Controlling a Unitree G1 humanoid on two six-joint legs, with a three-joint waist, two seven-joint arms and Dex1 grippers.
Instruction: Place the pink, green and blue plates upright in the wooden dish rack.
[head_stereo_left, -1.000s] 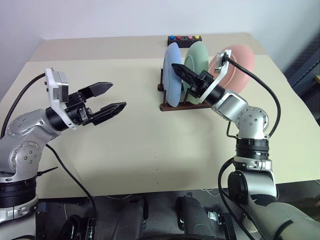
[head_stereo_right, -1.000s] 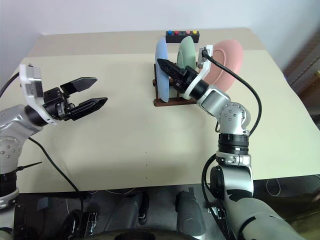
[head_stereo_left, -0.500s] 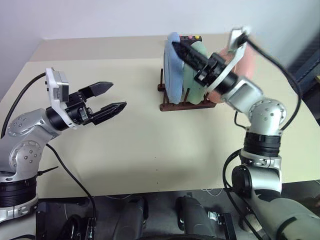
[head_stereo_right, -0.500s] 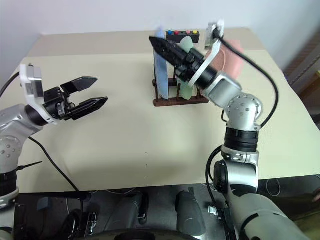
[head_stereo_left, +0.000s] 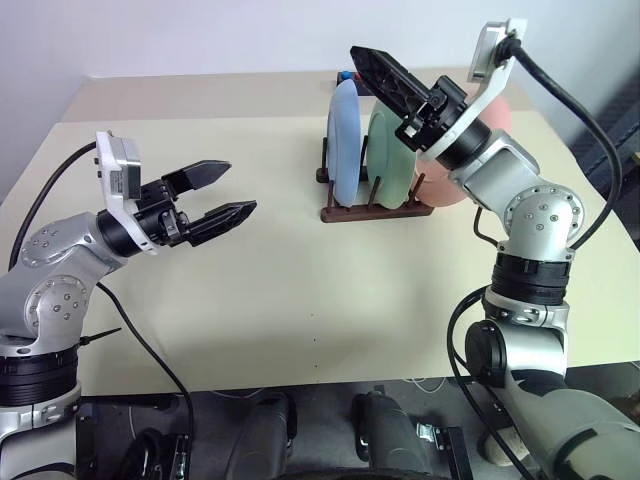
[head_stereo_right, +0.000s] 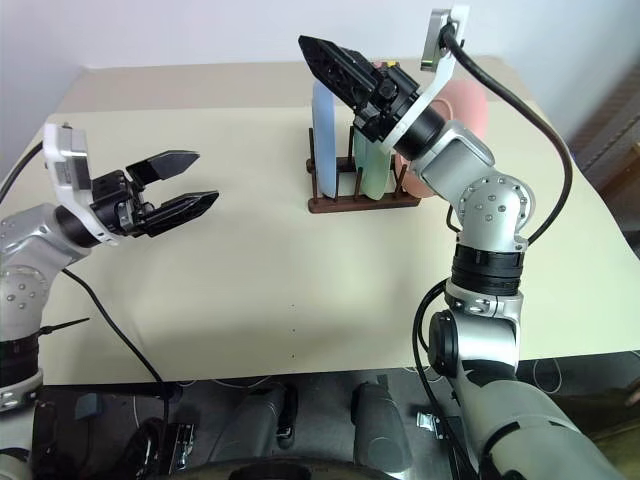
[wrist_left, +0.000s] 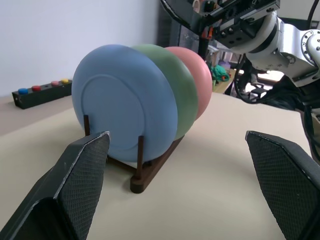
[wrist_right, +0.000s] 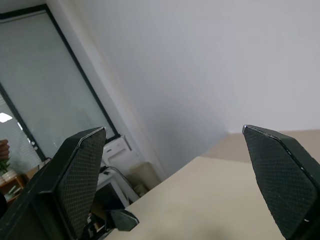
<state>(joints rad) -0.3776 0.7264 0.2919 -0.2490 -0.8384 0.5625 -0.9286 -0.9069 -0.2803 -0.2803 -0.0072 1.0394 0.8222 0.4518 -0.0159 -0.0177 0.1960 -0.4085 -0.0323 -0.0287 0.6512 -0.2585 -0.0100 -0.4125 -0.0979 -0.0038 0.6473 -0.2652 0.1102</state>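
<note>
Now the right end effector (head_stereo_left: 372, 62) has risen, opened.

Both head eyes are looking down over the table (head_stereo_left: 300, 290); the left wrist camera is facing the dish rack (wrist_left: 150, 167), the right wrist camera the wall (wrist_right: 210, 60).

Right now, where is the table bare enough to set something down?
Bare table stretches from the left claw to the wooden dish rack, and along the near edge. It is crowded at the rack: three plates fill it, and the right claw hangs above it.
</note>
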